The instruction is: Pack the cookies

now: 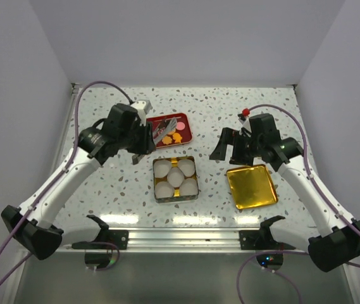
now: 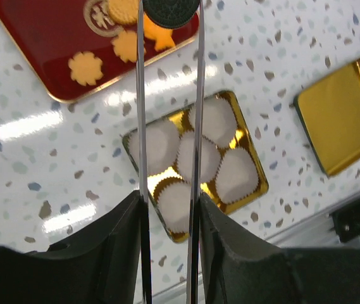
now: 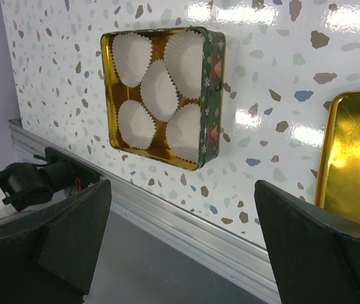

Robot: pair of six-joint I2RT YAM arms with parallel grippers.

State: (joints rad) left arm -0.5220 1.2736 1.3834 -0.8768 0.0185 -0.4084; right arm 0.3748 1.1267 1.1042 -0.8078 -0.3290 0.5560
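My left gripper [image 1: 148, 142] [image 2: 170, 206] is shut on a pair of long metal tweezers [image 2: 140, 126]. Their tips pinch the dark brown-black cookie [image 2: 170, 11] over the near edge of the red tray [image 1: 183, 119] [image 2: 34, 31]. Orange flower cookies [image 2: 86, 68] and a round yellow one [image 2: 123, 9] lie in the tray, with a pink one [image 1: 181, 125]. The square tin [image 1: 175, 200] [image 2: 263, 189] [image 3: 211, 95] holds several white paper cups [image 3: 157, 88]. My right gripper [image 1: 231, 147] [image 3: 183, 190] is wide open and holds nothing, right of the tin.
The gold tin lid [image 1: 251, 187] [image 2: 341, 117] [image 3: 357, 164] lies upside down right of the tin, below the right gripper. A metal rail [image 1: 180, 235] runs along the table's near edge. White walls close in the left, back and right.
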